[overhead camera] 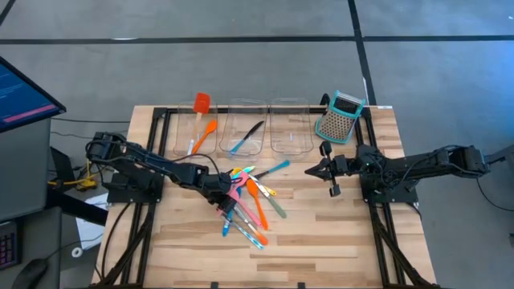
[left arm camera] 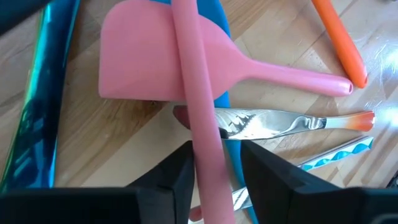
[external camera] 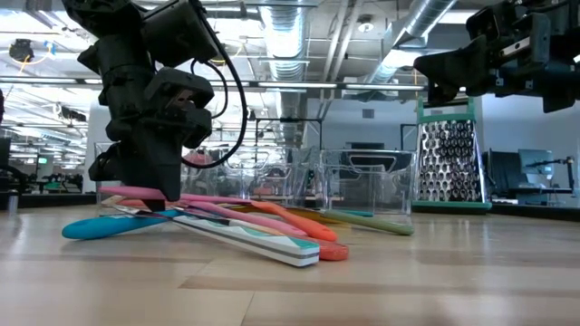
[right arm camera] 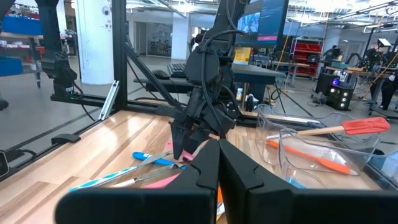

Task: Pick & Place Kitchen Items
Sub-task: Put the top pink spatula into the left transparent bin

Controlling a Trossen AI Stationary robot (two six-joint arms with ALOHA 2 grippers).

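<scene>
I have the left gripper down in the heap of utensils near the middle of the tabletop, its fingers either side of a pink handle, set narrowly but, as far as I can tell, not yet clamped. That handle lies across a pink spatula, a blue piece and a shiny knife, so my worry is that closing here pinches a neighbour too, or that lifting drags the crossed pieces along and scatters them towards the table's edge. The handle is slim and smooth; gripped off-centre it could swing or slip out. The right gripper waits with fingers together above the right side, short of the clear bins along the far edge, where a few utensils already lie.
</scene>
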